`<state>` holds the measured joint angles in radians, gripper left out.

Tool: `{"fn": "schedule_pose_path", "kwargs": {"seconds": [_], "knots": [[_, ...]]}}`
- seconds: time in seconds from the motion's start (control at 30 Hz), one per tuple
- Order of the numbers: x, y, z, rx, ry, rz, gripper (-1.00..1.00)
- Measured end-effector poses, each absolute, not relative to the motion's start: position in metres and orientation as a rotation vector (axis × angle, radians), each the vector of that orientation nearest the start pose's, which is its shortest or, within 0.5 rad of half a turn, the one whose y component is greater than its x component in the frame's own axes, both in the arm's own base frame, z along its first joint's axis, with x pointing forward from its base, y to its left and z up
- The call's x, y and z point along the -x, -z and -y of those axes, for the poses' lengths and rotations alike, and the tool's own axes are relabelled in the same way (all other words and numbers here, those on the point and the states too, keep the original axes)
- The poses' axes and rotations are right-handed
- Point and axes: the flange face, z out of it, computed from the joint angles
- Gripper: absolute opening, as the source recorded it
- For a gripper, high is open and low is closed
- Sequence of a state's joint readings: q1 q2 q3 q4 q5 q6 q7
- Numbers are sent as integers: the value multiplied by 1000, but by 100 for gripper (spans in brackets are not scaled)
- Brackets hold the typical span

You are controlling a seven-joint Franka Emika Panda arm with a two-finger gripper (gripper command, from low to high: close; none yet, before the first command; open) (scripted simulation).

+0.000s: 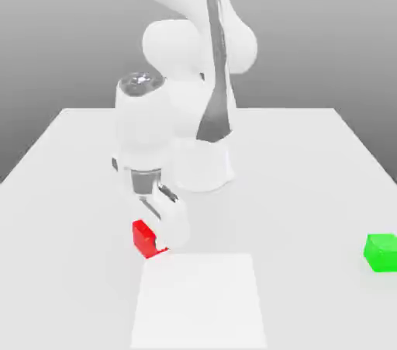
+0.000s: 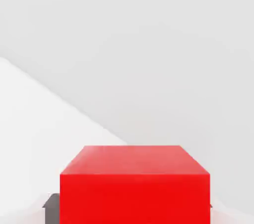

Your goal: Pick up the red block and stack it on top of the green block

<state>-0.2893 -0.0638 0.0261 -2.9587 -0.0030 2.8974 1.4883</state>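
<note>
While the white arm (image 1: 190,69) is bent low over the pale counter (image 1: 310,178), the red block (image 1: 145,238) is seen held tilted above the counter between the gripper's fingers, toward the exterior view's left. The block is a cube, so no long axis can be made out; in the exterior view it is turned slightly, with one edge facing the camera, and its top face is tilted. In the hand view the red block (image 2: 135,188) is shown square-on, with its flat top and one broad side presented to the camera and dark finger pads (image 2: 51,207) glimpsed low at its flank. The fingers are pressed against the block. The green block (image 1: 381,252) is placed well apart, at the exterior view's right edge, sitting flat on the counter. A brighter white square patch (image 1: 200,302) is marked on the counter near the front, just beside the red block and between the two blocks.
</note>
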Motion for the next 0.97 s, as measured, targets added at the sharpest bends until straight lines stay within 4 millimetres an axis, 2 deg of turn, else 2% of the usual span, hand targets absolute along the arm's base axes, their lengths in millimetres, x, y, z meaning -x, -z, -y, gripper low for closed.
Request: {"fn": "schedule_pose_path", "kwargs": {"seconds": [0.07,0.13,0.2,0.23,0.33,0.43,0.57,0.6,0.7,0.83,0.87,0.97], "knots": [[-317,-206,76,2046,2,-2387,-100],[-336,-210,44,2158,-4,-2299,-100],[-355,-212,-3,2301,-8,-2171,-100],[-361,-213,-37,2392,-9,-2076,-100],[-369,-217,-125,2588,-9,-1838,-100],[-360,-224,-208,2729,-7,-1617,-100],[-321,-239,-317,2868,-1,-1308,-100],[-312,-242,-336,2883,0,-1257,-100],[-311,-227,-348,2882,2,-1235,-100],[-310,-191,-349,2885,1,-1232,-100],[-309,-184,-349,2887,1,-1231,100],[-309,-184,-349,2887,1,-1231,100]]}}
